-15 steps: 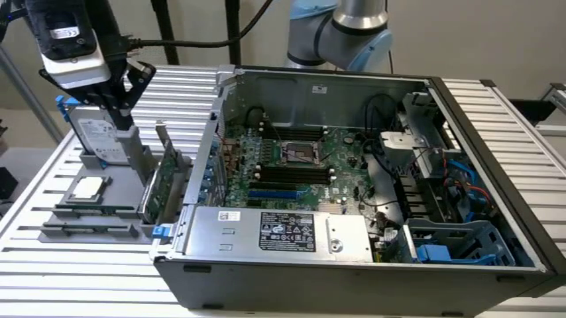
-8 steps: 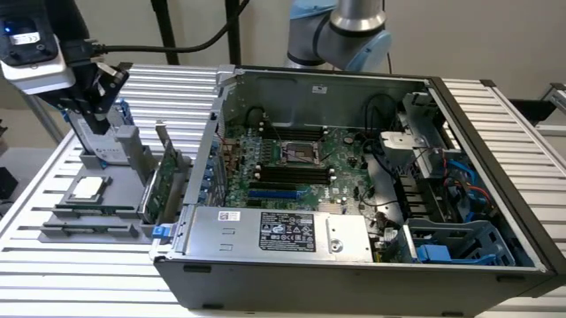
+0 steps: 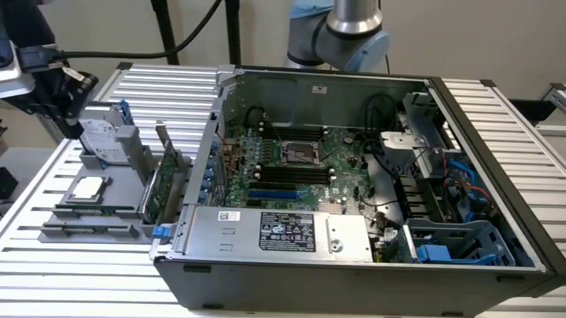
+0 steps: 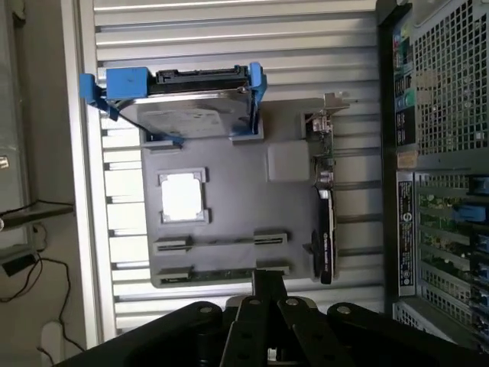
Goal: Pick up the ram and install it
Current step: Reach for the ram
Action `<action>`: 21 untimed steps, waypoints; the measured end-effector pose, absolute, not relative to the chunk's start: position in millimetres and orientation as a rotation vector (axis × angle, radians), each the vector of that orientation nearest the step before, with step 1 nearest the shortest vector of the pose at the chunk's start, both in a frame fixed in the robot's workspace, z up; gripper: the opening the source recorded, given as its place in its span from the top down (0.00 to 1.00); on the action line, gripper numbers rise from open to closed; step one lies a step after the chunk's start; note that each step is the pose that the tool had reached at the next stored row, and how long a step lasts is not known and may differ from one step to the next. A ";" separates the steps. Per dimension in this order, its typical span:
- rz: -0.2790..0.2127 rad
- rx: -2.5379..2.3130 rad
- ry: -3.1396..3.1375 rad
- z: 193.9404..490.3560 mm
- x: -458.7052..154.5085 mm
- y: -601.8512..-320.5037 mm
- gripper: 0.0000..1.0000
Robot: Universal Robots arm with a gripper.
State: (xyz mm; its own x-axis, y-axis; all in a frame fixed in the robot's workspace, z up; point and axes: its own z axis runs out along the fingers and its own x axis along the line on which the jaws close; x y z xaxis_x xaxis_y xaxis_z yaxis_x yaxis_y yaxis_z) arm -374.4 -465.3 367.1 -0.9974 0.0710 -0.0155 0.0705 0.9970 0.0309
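— Between the jaws, anything?
— Nothing I can see. The gripper [image 4: 267, 281] has them pressed together, hanging at ten o'clock in the exterior view, over the tray [image 4: 237, 199].
— And the ram [image 4: 218, 273]?
— On edge, it seems, in the tray slot farthest from the drive [image 4: 191, 115], at eight o'clock in the exterior view, near the card [image 4: 325, 206].
— Handling?
— Light, stiff and thin, probably fragile at chips and contacts. I'd pinch its flat faces mid-length, squarely and gently.
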 end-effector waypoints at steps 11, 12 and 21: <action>0.040 0.091 3.130 361.1 -391.3 -476.8 1.00; 0.040 0.088 3.131 360.4 -391.3 -478.6 1.00; 0.040 0.076 3.131 359.1 -391.5 -480.0 1.00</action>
State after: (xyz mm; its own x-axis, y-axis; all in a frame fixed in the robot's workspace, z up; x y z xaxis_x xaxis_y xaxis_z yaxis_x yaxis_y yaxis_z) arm -391.5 -480.0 359.1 -0.9988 0.0485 -0.0087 0.0483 0.9985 0.0257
